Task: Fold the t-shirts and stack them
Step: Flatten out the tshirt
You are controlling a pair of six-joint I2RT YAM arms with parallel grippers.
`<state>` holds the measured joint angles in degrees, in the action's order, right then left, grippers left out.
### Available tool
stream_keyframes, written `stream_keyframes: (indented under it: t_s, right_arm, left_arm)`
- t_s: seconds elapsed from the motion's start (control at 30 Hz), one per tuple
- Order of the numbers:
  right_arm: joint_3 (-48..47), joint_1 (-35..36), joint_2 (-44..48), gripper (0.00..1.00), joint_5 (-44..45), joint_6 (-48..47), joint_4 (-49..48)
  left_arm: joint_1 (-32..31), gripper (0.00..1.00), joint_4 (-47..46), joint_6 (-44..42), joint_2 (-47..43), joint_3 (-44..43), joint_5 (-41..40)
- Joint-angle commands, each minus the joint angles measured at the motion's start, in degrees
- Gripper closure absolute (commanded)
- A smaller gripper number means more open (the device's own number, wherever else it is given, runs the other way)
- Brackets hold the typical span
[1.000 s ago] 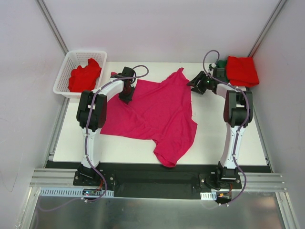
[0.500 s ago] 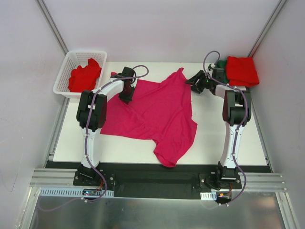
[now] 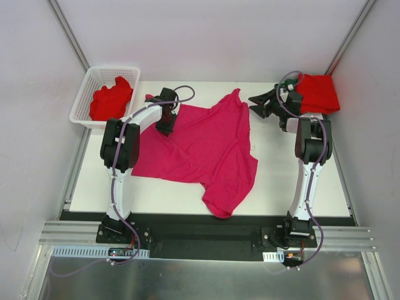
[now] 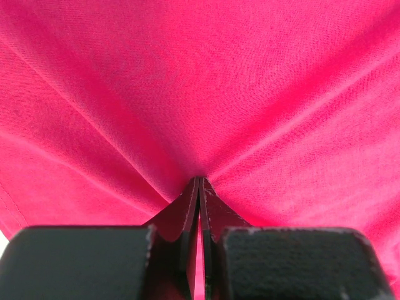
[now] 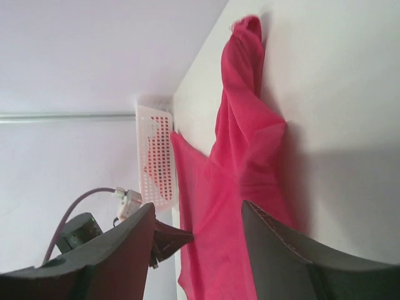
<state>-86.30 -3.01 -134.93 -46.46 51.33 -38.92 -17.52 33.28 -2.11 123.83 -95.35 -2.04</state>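
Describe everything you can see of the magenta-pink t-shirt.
The magenta-pink t-shirt is soft plain cloth, unfolded and spread rumpled across the white table, one part trailing to the near edge, a narrow peak pointing to the far side. The left tool is shut on its far-left part, creases fanning from the pinch. The right tool stands open beside the peak, seemingly not touching.

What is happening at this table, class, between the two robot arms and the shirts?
The left gripper is shut on the far left part of the magenta-pink t-shirt, which lies spread but rumpled on the table. The right gripper is open and empty beside that shirt's far right corner. One folded red t-shirt lies at the table's far right corner; a crumpled red t-shirt sits in the white basket.
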Motion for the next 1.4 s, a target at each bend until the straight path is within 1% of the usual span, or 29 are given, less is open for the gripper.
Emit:
stream_keyframes:
  t_s: [0.0, 0.13, 0.2, 0.3, 0.33, 0.4, 0.43, 0.47, 0.5, 0.53, 0.57, 0.8, 0.9, 1.07, 1.37]
  right_arm:
    - [0.87, -2.00, 0.72, 0.40, -1.79, 5.45, -11.44]
    - [1.49, -3.32, 1.51, 0.40, -2.23, 7.81, -15.13]
    - [1.66, -3.85, 1.43, 0.40, -2.41, 9.48, -18.55]
    - [2.27, -4.90, 2.74, 0.39, -2.41, 9.50, -17.87]
    - [2.63, -5.17, 3.96, 0.39, -2.41, 7.31, -16.56]
    - [3.07, -5.26, 5.29, 0.39, -2.41, 3.80, -10.85]
    - [3.16, -5.17, 5.82, 0.39, -2.06, -0.84, -8.22]
    - [3.33, -5.17, 7.13, 0.39, -1.71, -3.23, -2.36]
    - [3.59, -4.99, 7.84, 0.39, -1.19, -5.60, 0.65]
    - [3.68, -4.99, 8.37, 0.39, -0.05, -8.06, 5.82]
    - [3.51, -4.91, 8.98, 0.39, 0.48, -11.66, 8.31]
    - [5.26, -3.42, 12.23, 0.39, 5.14, -23.28, 23.61]
    - [5.09, -2.36, 13.20, 0.39, 8.13, -28.20, 32.20]
    - [6.58, -0.43, 12.42, 0.39, 8.14, -29.01, 33.64]
    - [3.51, 1.77, 9.69, 0.38, 6.82, -28.13, 36.89]
  left_arm:
    - [0.64, 1.00, 2.85, 0.35, -1.22, 0.96, -0.51]
    - [0.64, 1.00, 2.85, 0.44, -1.14, 1.13, -0.42]
    - [0.64, 1.00, 2.76, 0.44, -1.22, 1.05, -0.42]
    - [0.64, 1.00, 2.76, 0.53, -1.14, 1.04, -0.42]
    - [0.64, 1.00, 2.76, 0.44, -1.22, 1.04, -0.33]
    - [0.64, 1.00, 2.76, 0.53, -1.22, 1.04, -0.33]
    - [0.64, 1.00, 2.67, 0.53, -1.22, 1.04, -0.33]
    - [0.64, 1.00, 2.67, 0.53, -1.31, 1.04, -0.33]
    - [0.64, 1.00, 2.67, 0.53, -1.22, 0.96, -0.24]
    - [0.64, 1.00, 2.76, 0.53, -1.22, 0.96, -0.24]
    - [0.64, 1.00, 2.76, 0.61, -1.14, 1.04, -0.15]
    - [0.64, 1.00, 2.76, 0.62, -1.14, 0.96, -0.07]
    - [0.64, 1.00, 2.67, 0.70, -1.05, 0.96, 0.02]
    - [0.64, 1.00, 2.67, 0.79, -1.22, 0.87, 0.11]
    - [0.64, 1.00, 2.67, 0.53, -1.84, 1.31, -0.51]
